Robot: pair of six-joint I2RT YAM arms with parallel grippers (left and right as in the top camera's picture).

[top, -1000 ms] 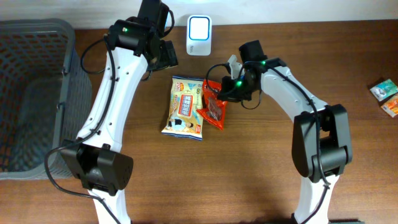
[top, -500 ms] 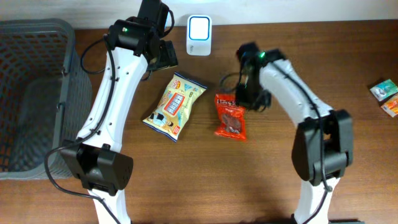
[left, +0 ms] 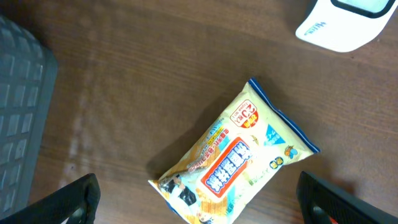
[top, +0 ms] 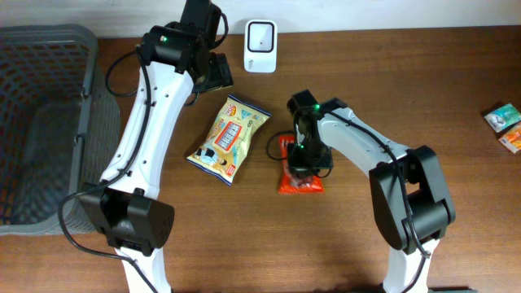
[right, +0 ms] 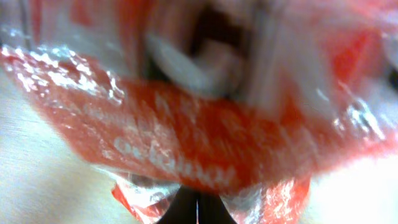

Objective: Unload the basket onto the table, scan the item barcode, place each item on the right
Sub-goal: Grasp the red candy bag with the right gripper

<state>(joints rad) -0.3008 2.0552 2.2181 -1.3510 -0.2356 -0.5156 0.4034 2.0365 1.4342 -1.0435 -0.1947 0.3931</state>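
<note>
Right gripper: clenched on the red snack packet, directly on top of it; its wrist view is filled by blurred red film.
Red snack packet: middle of the worktop, its lower end touching the wood, just right of the yellow bag.
Left gripper: released, jaws wide apart, holding nothing, near the far edge.
Yellow snack bag: flat, tilted, printed face up, apart from the red packet.
Scanner: white, upright at the far edge, well apart from the red packet.
Basket: grey mesh, at the left edge.
Small boxes: two, at the right edge.
</note>
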